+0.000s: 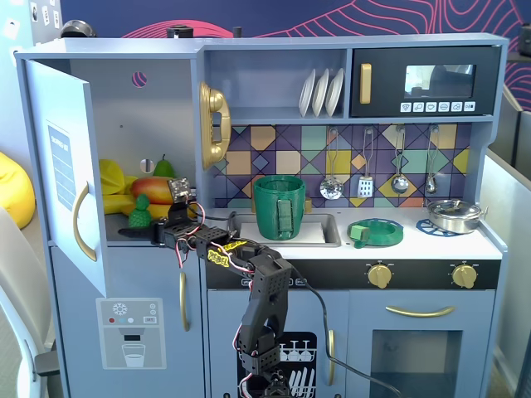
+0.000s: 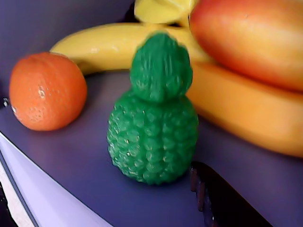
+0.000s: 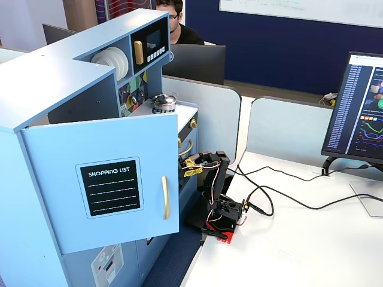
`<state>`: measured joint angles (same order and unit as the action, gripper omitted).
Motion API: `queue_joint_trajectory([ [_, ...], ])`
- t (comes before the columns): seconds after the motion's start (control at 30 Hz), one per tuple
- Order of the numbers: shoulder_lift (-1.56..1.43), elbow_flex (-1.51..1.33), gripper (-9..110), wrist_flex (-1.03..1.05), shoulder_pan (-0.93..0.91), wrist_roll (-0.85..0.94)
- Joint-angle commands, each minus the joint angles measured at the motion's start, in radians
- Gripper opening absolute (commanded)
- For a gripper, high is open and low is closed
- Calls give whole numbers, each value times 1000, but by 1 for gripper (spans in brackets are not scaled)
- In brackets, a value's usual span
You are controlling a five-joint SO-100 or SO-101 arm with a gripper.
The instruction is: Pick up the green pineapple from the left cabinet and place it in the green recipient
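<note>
The green pineapple (image 1: 138, 213) stands upright on the shelf of the open left cabinet (image 1: 153, 116), in front of the other fruit. In the wrist view it (image 2: 154, 127) fills the middle, bumpy, with a short crown. My gripper (image 1: 160, 231) reaches into the cabinet just right of the pineapple and is open and empty. Only one black finger (image 2: 218, 201) shows in the wrist view, close to the pineapple's lower right; the other is out of frame. The green recipient (image 1: 279, 207), a tall dark-green pot with a strap handle, stands in the sink.
An orange (image 2: 47, 90), bananas (image 2: 109, 45) and a mango (image 2: 251, 38) crowd round the pineapple. The cabinet door (image 1: 62, 166) hangs open at the left. A flat green dish (image 1: 375, 232) and a metal pan (image 1: 454, 214) sit on the counter. The door (image 3: 102, 179) hides the shelf only in the side view.
</note>
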<state>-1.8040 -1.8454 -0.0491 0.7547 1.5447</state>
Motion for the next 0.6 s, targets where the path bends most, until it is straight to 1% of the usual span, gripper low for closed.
queue_joint_trajectory([
  [0.0, 11, 91, 47, -46, -18, -23],
  [0.57, 250, 348, 46, -43, -55, -41],
])
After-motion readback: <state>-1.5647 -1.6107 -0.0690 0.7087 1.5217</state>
